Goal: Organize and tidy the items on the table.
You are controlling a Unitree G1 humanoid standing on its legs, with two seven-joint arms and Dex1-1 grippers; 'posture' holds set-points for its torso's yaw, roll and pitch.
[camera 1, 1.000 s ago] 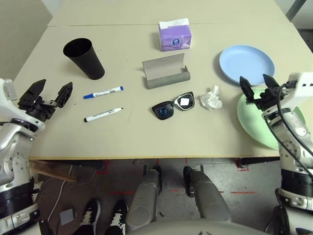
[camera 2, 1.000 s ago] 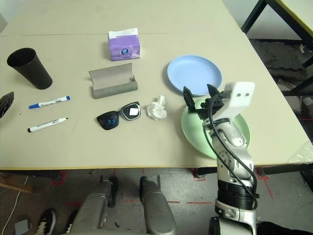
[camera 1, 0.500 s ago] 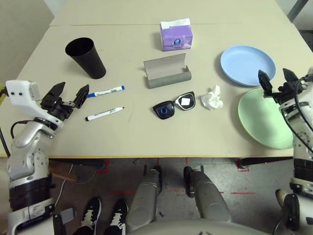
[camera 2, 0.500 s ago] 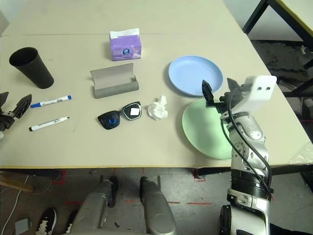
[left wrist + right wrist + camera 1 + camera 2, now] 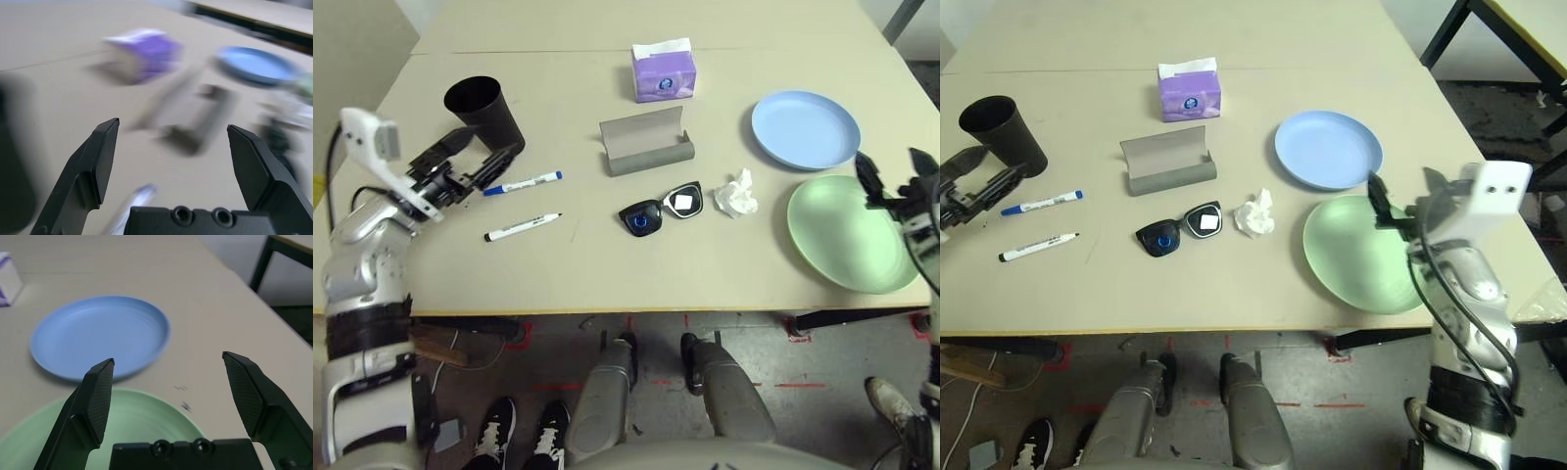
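My left gripper [image 5: 478, 157] is open at the table's left, its fingers right beside the black cup [image 5: 487, 116] and just left of the blue-capped marker [image 5: 522, 183]. The black-capped marker [image 5: 521, 227] lies nearer the front edge. At mid-table lie the open grey glasses case [image 5: 644, 142], the black sunglasses [image 5: 661, 211] and a crumpled white tissue [image 5: 736, 196]. The purple tissue box [image 5: 663, 71] stands farther back. My right gripper [image 5: 1408, 196] hangs open over the far right rim of the green plate [image 5: 847, 233], with the blue plate [image 5: 98, 335] beyond it. Neither gripper holds anything.
The pale beige table [image 5: 607, 274] has bare room along its front edge and across the back past a thin seam. A dark table leg [image 5: 1449, 34] and open floor lie beyond the right edge.
My left gripper has swung inward and forward, from the table's left front edge to beside the cup. My right gripper has drifted right, from the green plate's left side to its right rim.
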